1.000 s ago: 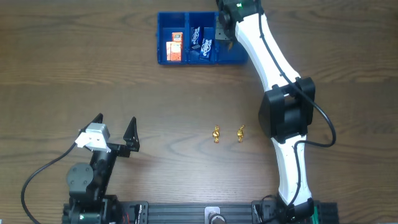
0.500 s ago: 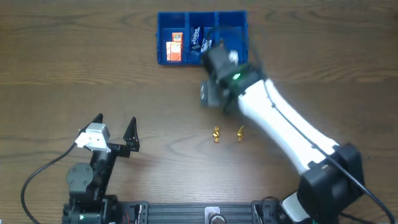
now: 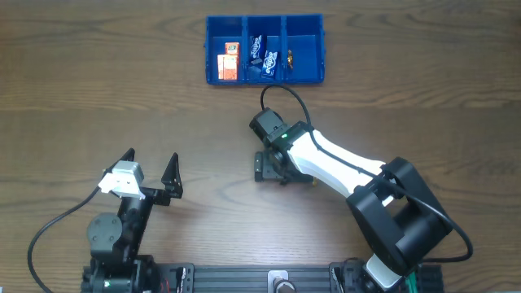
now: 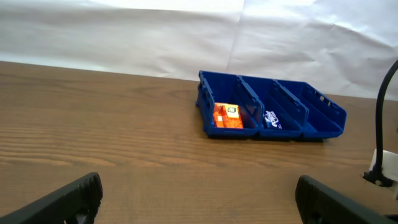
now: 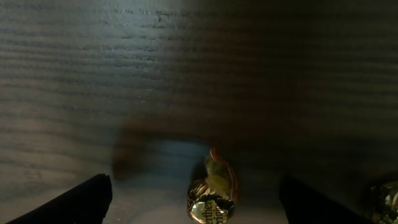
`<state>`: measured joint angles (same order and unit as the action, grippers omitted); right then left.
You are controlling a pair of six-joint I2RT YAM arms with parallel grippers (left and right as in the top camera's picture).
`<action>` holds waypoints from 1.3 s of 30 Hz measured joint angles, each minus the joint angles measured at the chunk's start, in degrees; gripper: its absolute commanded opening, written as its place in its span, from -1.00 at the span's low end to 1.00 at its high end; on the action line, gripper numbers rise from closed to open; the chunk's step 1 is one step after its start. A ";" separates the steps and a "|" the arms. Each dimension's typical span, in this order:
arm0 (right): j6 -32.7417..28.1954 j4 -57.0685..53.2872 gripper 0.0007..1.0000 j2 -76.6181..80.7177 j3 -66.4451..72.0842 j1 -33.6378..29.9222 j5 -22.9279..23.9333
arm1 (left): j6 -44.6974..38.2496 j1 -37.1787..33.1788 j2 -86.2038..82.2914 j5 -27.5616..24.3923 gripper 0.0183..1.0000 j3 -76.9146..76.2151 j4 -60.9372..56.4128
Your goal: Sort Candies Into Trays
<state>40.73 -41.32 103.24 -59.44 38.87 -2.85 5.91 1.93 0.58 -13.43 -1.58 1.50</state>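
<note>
The blue three-compartment tray [image 3: 264, 75] stands at the far middle of the table. It holds orange candies [image 3: 229, 65] in its left bin, blue candies [image 3: 262, 54] in the middle and one gold candy [image 3: 288, 58] in the right. My right gripper [image 3: 271, 168] is down at the table's centre, open. In the right wrist view a gold-wrapped candy [image 5: 212, 191] lies on the wood between its spread fingers [image 5: 74, 200], untouched, and a second gold candy [image 5: 385, 198] sits beside it. My left gripper [image 3: 151, 173] stands open near its base with nothing in it.
The left wrist view looks across bare wood to the tray [image 4: 267, 112], with a white backdrop [image 4: 124, 37] behind it. The right arm's white links [image 3: 342, 167] stretch over the centre right, and a black cable [image 3: 281, 98] loops above the wrist.
The right arm has swung from the tray's right bin back down to the gold candies at the centre. A gold candy now shows in that bin. The left arm has not moved.
</note>
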 measured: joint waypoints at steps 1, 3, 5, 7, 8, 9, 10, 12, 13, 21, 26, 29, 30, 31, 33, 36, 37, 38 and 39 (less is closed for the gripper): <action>0.22 -0.28 0.65 0.00 0.00 0.00 0.07 | 0.00 0.00 0.00 0.00 1.00 0.00 0.00; 0.72 -0.68 0.43 0.00 0.00 0.11 0.31 | 0.00 0.00 0.00 0.00 0.99 0.00 0.00; 1.20 -0.94 0.32 0.02 0.00 0.22 0.59 | 0.00 0.00 0.00 0.00 1.00 0.00 0.00; 1.22 -1.20 0.27 0.02 0.02 0.44 1.44 | 0.00 0.00 0.00 0.00 1.00 0.00 0.00; 1.46 -1.33 0.26 0.04 0.04 0.66 2.16 | 0.00 0.00 0.00 0.00 1.00 0.00 0.00; 1.64 -1.42 0.22 0.09 0.04 1.14 2.89 | 0.00 0.00 0.00 0.00 1.00 0.00 0.00; 1.77 -1.44 0.18 0.15 0.04 1.46 3.37 | 0.00 0.00 0.00 0.00 1.00 0.00 0.00; 2.08 -1.38 0.06 0.22 0.04 1.88 4.00 | 0.00 0.00 0.00 0.00 1.00 0.00 0.00; 2.19 -1.38 0.01 0.22 0.04 1.86 4.17 | 0.00 0.00 0.00 0.00 1.00 0.00 0.00; 3.56 -1.16 -0.53 0.44 0.04 2.19 5.86 | 0.00 0.00 0.00 0.00 1.00 0.00 0.00; 3.78 -1.22 -0.65 0.44 0.02 2.19 5.86 | 0.00 0.00 0.00 0.00 1.00 0.00 0.00; 3.80 -1.73 -0.68 0.46 -0.26 2.19 6.03 | 0.00 0.00 0.00 0.00 1.00 0.00 0.00; 3.78 -3.23 -0.69 0.76 -1.07 2.19 6.43 | 0.00 0.00 0.00 0.00 1.00 0.00 -0.02; 3.43 -6.19 -0.69 1.27 -2.86 2.10 7.13 | 0.00 0.00 0.00 -0.02 1.00 0.00 0.00; 1.81 -14.08 -0.69 1.81 -10.25 1.09 9.66 | 0.00 0.00 0.00 0.00 1.00 0.00 0.00; -2.93 -19.96 -0.69 1.84 -26.62 -4.33 13.81 | 0.00 0.00 0.04 -0.02 1.00 0.00 0.00; -4.90 -19.89 -0.69 1.88 -31.69 -6.60 14.40 | 0.02 0.00 0.00 0.00 1.00 0.00 0.00; -7.28 -19.89 -0.69 2.21 -38.58 -9.84 15.28 | 0.00 0.00 0.02 0.00 1.00 0.00 0.00; -9.07 -19.50 -0.69 2.89 -44.04 -12.22 15.87 | 0.00 0.00 0.00 0.00 1.00 0.00 -0.02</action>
<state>31.66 -60.82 106.13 -103.48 26.65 13.02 5.91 1.93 0.58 -13.43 -1.58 1.48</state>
